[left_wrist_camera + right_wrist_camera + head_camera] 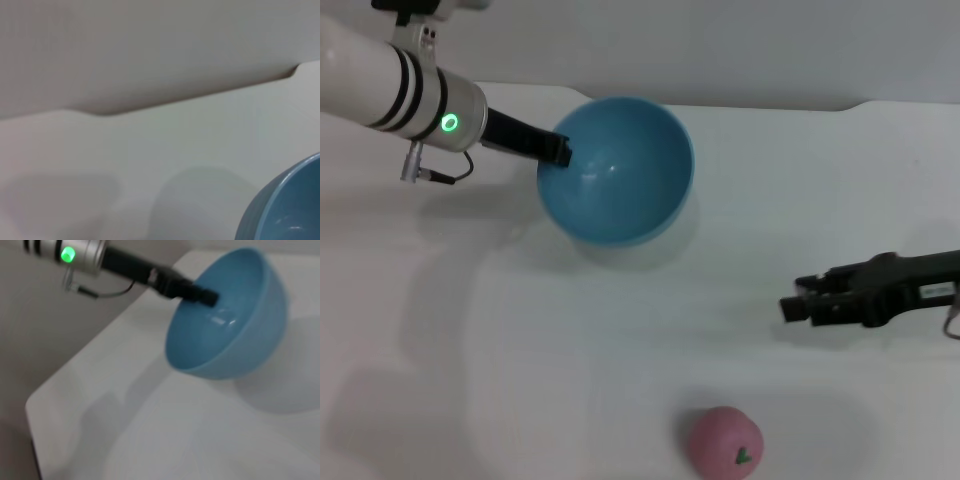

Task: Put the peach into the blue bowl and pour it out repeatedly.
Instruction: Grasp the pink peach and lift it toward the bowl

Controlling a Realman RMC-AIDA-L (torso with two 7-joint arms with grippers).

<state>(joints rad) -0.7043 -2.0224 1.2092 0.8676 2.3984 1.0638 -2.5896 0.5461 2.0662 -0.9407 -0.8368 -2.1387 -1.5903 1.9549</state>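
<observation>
We see the left pincer (pixel 558 150) clamped on the rim of the blue bowl (pixel 620 175), at the bowl's left edge, with one dark finger reaching inside the rim. The bowl is tipped, its opening turned toward us and to the left, so its glossy inside shows; nothing lies in it. From the right wrist view the bowl (pixel 235 325) looks raised off the white table (pixel 200 440), with a shadow beneath it, and the left pincer (pixel 202 294) grips its upper rim there. The left wrist view catches only a curve of the bowl (pixel 285 205).

The peach (pixel 723 442) lies on the table (pixel 470 350) near the front edge, well apart from the bowl, green leaf mark facing us.

The right pincer (pixel 797 303) hovers above the table, right of the peach and beyond it, its fingers spread and holding nothing.
</observation>
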